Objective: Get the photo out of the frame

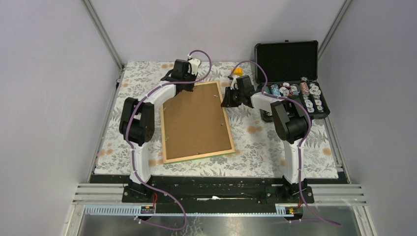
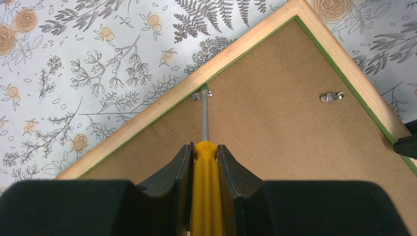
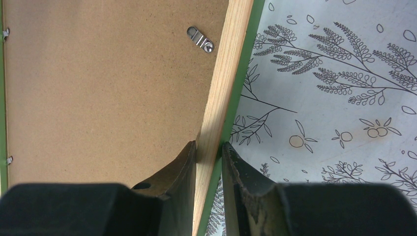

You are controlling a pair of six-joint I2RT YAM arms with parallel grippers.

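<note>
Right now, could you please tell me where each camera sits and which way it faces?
Top external: above and behind the bases, looking down on the frame, back up; both arms show.
Left wrist: on the left arm, facing along the left end effector, shut on a yellow screwdriver with its tip at a clip.
Right wrist: on the right arm, facing along the right end effector, pinching the frame's rim.
Shared: all three show the frame's brown back.

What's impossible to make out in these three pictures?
- The photo: none of it shows in any view; the frame lies back up, brown board hiding the inside.
- The screwdriver tip, left wrist view: too fine to tell whether it touches the metal clip.
- Round pieces in the black case, top view: too small to identify.
</note>
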